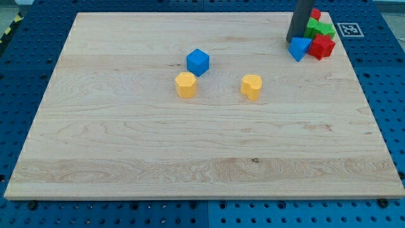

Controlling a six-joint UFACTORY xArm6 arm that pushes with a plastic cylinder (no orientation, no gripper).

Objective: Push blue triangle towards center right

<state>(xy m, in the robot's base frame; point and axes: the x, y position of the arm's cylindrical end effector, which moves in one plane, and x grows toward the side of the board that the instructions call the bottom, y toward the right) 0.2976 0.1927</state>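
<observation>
The blue triangle [299, 48] lies near the board's top right corner, touching a red block [322, 47] on its right. My tip [292, 40] stands at the triangle's upper left edge, touching or almost touching it. The dark rod rises from there out of the view's top. Behind the triangle sit a green block [320, 29] and a small red block [315, 14], partly hidden by the rod.
A blue cube [197, 61] sits left of the board's middle at the top. A yellow block [186, 84] lies just below it, and a yellow heart-like block [251, 87] to its right. The wooden board [202, 158] lies on a blue pegboard.
</observation>
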